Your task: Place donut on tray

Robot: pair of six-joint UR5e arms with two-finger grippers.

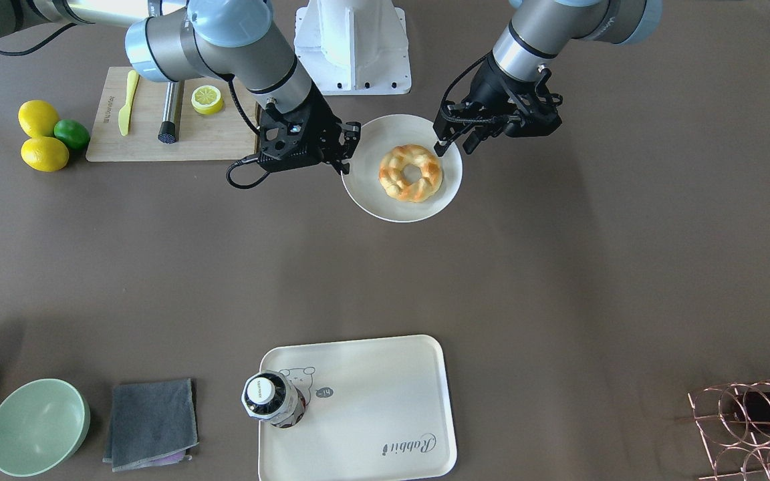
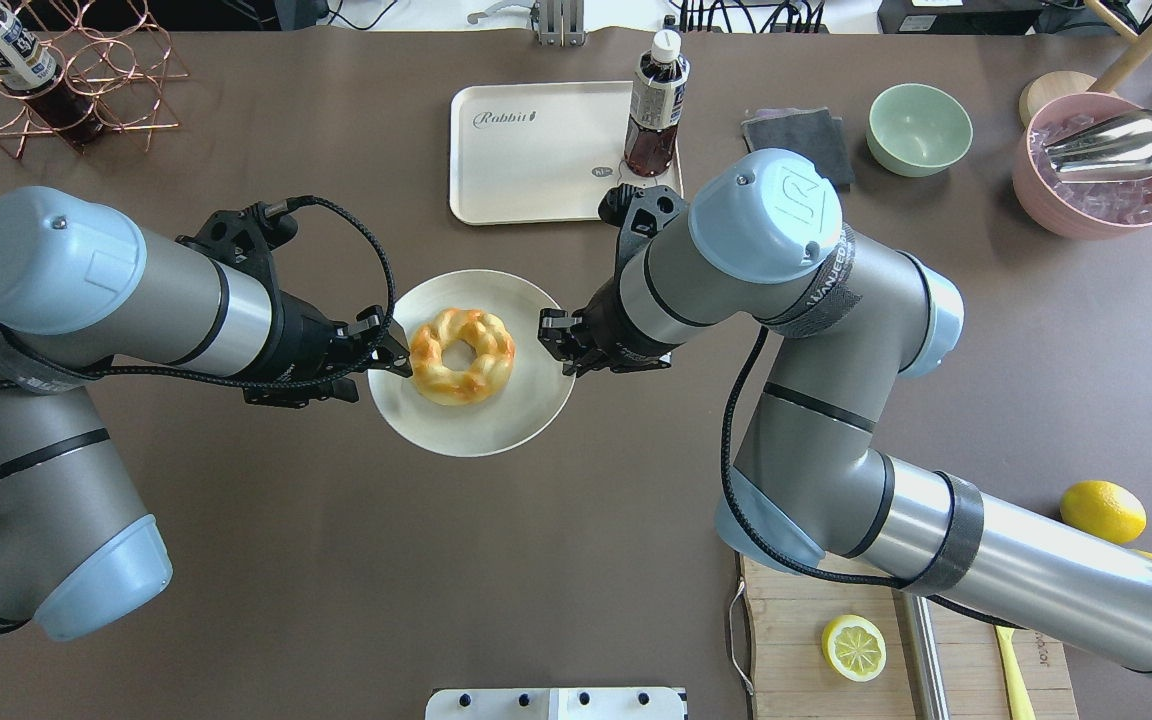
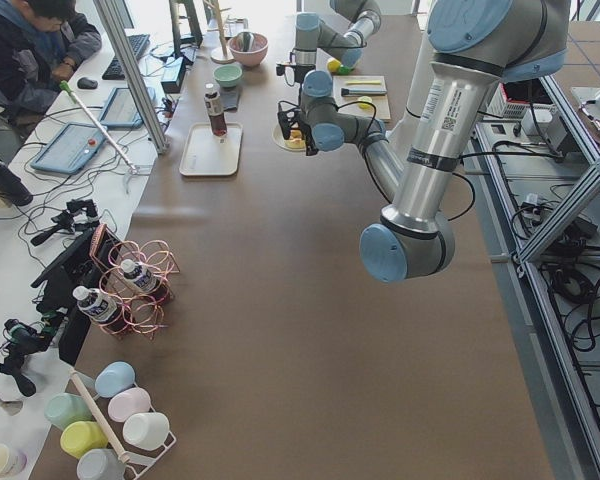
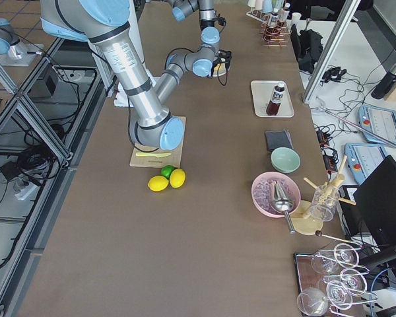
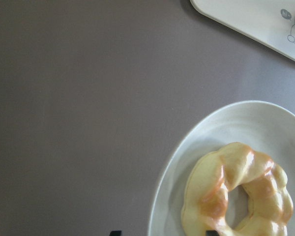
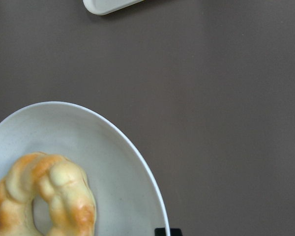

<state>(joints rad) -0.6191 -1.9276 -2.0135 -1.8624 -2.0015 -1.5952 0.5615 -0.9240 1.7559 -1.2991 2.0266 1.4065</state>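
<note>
The donut (image 2: 491, 355) lies flat on the round white plate (image 2: 476, 432), a little toward the plate's 9 o'clock side in the overhead view, and neither claw touches it. The cream tray (image 2: 526, 160) sits well apart from it, toward 12 o'clock from the plate across bare brown tabletop (image 2: 336, 560).

The left gripper (image 2: 394, 357) hangs at the plate's 9 o'clock rim. Its wrist camera shows both dark fingertips (image 5: 115, 232) only as slivers at the bottom edge, spread wide apart with the plate's rim between them. The right gripper (image 2: 554, 345) hangs at the plate's 3 o'clock rim. Its wrist camera catches only one fingertip (image 6: 167, 231), the other being cut off, but from overhead its fingers appear closed on the plate's rim.

A dark drink bottle (image 2: 654, 110) stands upright on the tray near its 3 o'clock edge and covers part of the bear print (image 1: 298, 375). Each wrist camera shows only a corner of the tray and crops the donut at the bottom of the frame. In the two side views the plate area is small and largely hidden behind the arms, so the donut shows as little more than a yellow speck there.
</note>
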